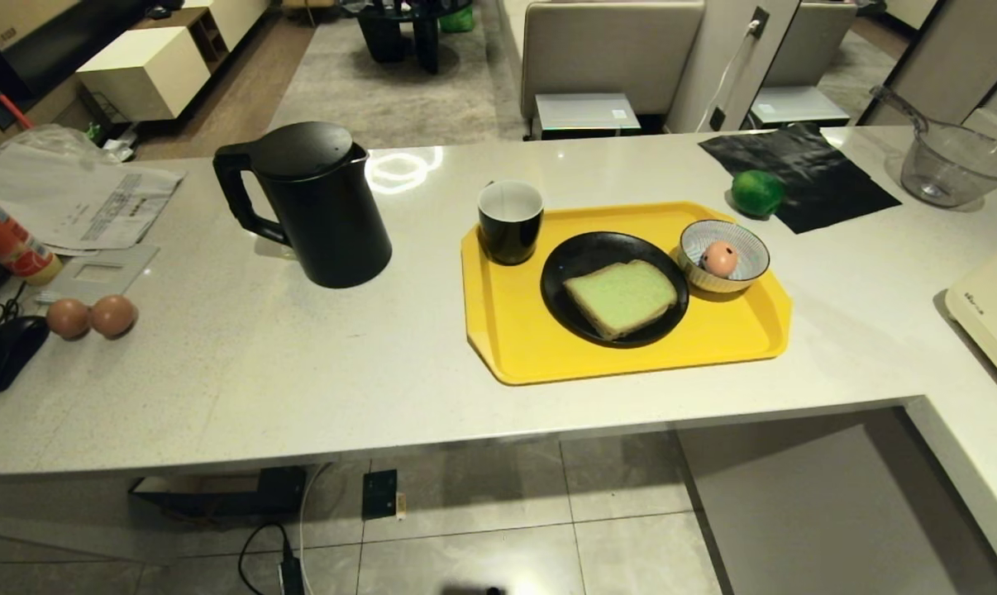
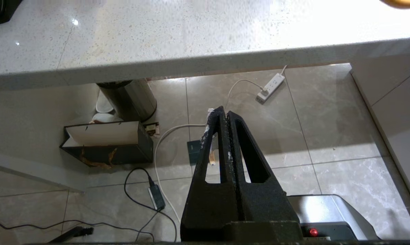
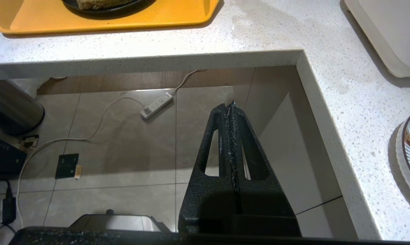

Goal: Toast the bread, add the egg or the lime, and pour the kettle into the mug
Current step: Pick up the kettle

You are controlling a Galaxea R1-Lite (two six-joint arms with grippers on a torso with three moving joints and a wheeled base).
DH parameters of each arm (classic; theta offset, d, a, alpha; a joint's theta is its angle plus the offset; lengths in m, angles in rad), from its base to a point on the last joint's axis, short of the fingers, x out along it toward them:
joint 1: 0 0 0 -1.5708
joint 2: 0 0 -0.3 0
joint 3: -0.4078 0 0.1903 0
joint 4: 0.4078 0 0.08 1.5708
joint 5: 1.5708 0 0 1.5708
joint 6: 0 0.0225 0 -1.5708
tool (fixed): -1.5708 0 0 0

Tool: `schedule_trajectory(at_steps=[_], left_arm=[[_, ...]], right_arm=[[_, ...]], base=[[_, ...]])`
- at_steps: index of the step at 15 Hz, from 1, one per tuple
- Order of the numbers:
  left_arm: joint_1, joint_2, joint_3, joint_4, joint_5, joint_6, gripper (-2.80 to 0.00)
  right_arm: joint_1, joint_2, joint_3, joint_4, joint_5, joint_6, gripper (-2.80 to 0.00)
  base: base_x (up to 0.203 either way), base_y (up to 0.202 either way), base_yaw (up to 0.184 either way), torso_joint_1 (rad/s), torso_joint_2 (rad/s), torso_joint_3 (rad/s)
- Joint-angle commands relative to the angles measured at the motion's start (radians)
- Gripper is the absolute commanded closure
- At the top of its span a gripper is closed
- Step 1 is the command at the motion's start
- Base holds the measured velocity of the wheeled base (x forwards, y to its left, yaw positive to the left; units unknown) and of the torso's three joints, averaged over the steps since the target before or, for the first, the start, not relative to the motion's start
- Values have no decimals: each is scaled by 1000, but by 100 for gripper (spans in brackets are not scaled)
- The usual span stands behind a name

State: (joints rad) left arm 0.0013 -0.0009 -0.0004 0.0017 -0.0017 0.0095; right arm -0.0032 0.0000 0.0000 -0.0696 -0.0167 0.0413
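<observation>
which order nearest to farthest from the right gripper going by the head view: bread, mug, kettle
The right gripper, fingers shut, hangs below the counter edge, off the tray's near right corner.
1. bread: on the black plate, mid-tray
2. mug: tray's far left corner
3. kettle: off the tray, farther left

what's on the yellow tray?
On the yellow tray: mug, black plate under the bread, striped bowl holding the egg. Plate centre hidden by bread.
</observation>
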Motion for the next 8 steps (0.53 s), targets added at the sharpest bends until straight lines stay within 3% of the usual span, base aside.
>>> schedule_trajectory(at_steps=[1,6,8], left_arm=[[2,-1,0,0,0,1,0],[0,-1,0,1,0,-3,0],[1,-1,0,1,0,-3,0]], right_arm=[[0,2,26,-1,0,0,0],[0,2,26,-1,0,0,0],[0,2,26,-1,0,0,0]], base=[[118,0,-1,-11,-12,11],[183,0,1,11,4,2],[37,0,3,9,3,2]])
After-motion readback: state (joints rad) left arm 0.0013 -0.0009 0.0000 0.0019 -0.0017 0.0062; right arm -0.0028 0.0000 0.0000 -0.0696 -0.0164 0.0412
